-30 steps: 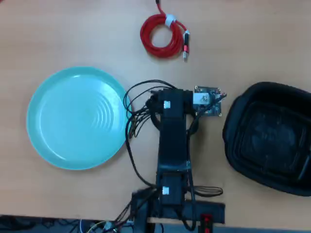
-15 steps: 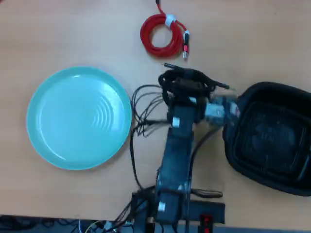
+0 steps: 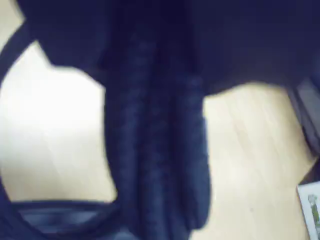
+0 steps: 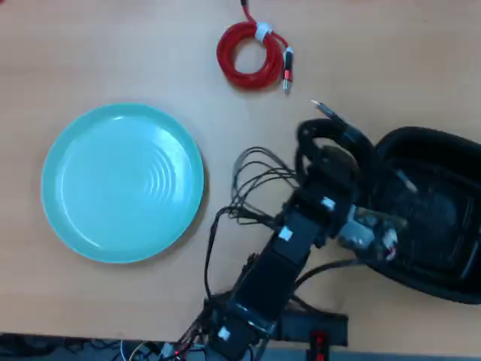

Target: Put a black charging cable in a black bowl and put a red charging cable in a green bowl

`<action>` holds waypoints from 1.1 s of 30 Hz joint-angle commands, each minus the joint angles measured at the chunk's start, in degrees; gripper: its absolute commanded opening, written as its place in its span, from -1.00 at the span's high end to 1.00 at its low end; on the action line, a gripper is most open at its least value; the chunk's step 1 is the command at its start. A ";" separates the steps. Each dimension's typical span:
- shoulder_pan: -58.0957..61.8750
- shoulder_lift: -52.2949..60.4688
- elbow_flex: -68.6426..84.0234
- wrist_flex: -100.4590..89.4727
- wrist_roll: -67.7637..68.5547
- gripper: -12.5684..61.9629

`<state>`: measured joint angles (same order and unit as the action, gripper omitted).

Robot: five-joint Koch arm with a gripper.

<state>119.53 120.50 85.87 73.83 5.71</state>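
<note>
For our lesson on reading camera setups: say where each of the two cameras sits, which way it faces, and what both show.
Wrist view: rides on the arm, faces down at the table; a blurred dark mass fills its middle.
Overhead view: fixed above, looks straight down on the green bowl, red cable, black bowl, the arm and a black cable at its tip.
Both show the wooden table.

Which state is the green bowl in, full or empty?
Empty. In the overhead view the green bowl shows only its bare ripple rings; the red charging cable lies coiled on the table above it.
</note>
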 commanded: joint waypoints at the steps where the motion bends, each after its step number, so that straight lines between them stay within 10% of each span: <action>1: 3.78 2.29 -65.04 -6.50 3.16 0.82; 13: 31.64 1.85 -64.25 -3.16 7.56 0.82; 33: 28.39 -0.26 -13.80 -28.74 0.79 0.82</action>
<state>147.74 120.06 85.87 58.54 8.00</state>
